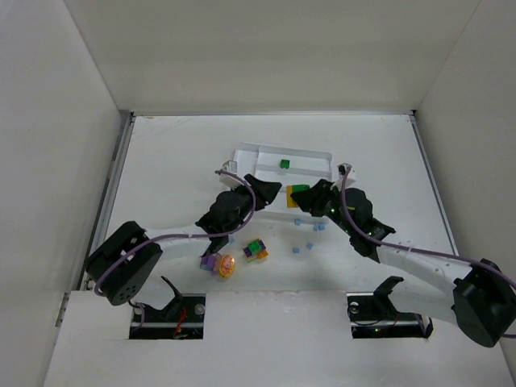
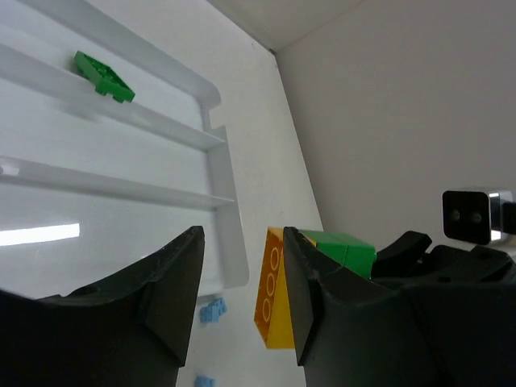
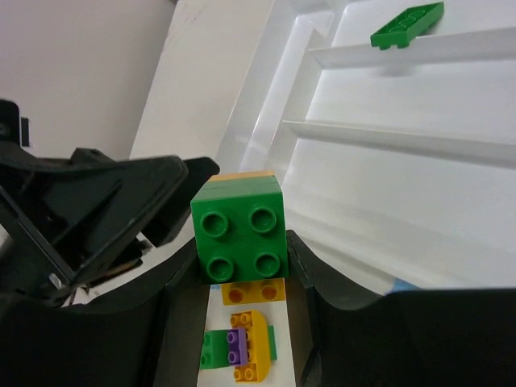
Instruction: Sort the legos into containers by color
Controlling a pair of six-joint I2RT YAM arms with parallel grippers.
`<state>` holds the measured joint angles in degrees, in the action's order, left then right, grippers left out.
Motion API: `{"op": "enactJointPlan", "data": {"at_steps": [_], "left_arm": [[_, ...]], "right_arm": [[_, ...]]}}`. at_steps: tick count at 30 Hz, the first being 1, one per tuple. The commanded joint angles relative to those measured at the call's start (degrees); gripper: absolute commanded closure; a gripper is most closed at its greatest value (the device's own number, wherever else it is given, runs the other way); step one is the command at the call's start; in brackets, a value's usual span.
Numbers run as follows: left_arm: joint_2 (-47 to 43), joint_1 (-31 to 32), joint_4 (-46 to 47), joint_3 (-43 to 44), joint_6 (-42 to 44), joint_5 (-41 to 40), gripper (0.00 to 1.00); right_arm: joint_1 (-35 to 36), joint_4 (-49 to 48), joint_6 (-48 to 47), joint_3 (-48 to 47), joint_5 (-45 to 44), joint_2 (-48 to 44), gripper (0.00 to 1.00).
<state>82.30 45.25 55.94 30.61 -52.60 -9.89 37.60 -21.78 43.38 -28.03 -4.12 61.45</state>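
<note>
My right gripper (image 1: 300, 196) (image 3: 239, 270) is shut on a green square brick (image 3: 239, 230) (image 1: 298, 189) that is stuck on a longer yellow brick (image 3: 254, 290) (image 1: 291, 201). It holds them by the white tray's (image 1: 242, 153) near edge. My left gripper (image 1: 264, 192) (image 2: 242, 282) is open and empty right beside that stack. The yellow brick (image 2: 272, 294) shows just behind its right finger (image 2: 310, 290). A flat green piece (image 1: 284, 164) (image 2: 103, 76) (image 3: 407, 24) lies in a tray compartment.
On the table lie a green, purple and yellow cluster (image 1: 256, 250) (image 3: 242, 351), a purple and orange cluster (image 1: 218, 264), and several tiny light blue bricks (image 1: 310, 244) (image 2: 213, 311). White walls enclose the table.
</note>
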Motion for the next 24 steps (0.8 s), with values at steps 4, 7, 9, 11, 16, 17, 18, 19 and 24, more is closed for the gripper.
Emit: {"op": "enactJointPlan", "data": {"at_steps": [4,7,9,11,16,17,18,19,24], "left_arm": [[-3.9,0.4,4.44,-1.78,2.31,1.89,0.61],[-4.25,1.54,4.09,-1.52,5.13,1.54,0.63],[-4.87,2.42,3.74,-1.52,6.71,0.93,0.64],[-5.22,2.95,3.21,-1.43,8.47,0.93,0.65],[-4.87,4.36,2.24,-0.64,10.67,0.93,0.65],[-4.61,4.53,1.89,-0.29,10.94,0.93,0.65],[-4.35,4.62,1.54,0.06,11.03,1.01,0.64],[-3.91,4.71,1.36,0.5,11.11,1.27,0.64],[-2.15,5.94,1.89,2.08,12.34,1.45,0.62]], "right_arm": [[-1.88,-6.7,7.51,-4.22,1.31,2.7,0.87],[-1.79,-6.26,7.78,-5.89,0.61,4.2,0.87],[-1.79,-5.99,7.86,-6.68,0.08,4.64,0.87],[-2.05,-5.38,8.21,-7.3,-0.36,4.9,0.87],[-2.49,-5.2,8.83,-8.27,-0.19,6.14,0.87],[-2.49,-5.38,9.01,-8.35,-0.1,6.22,0.87],[-2.23,-5.38,9.01,-8.44,-0.1,6.4,0.87],[-2.14,-5.38,9.01,-8.44,-0.1,6.49,0.87],[-2.14,-5.73,9.1,-8.27,-0.27,6.75,0.87]]}}
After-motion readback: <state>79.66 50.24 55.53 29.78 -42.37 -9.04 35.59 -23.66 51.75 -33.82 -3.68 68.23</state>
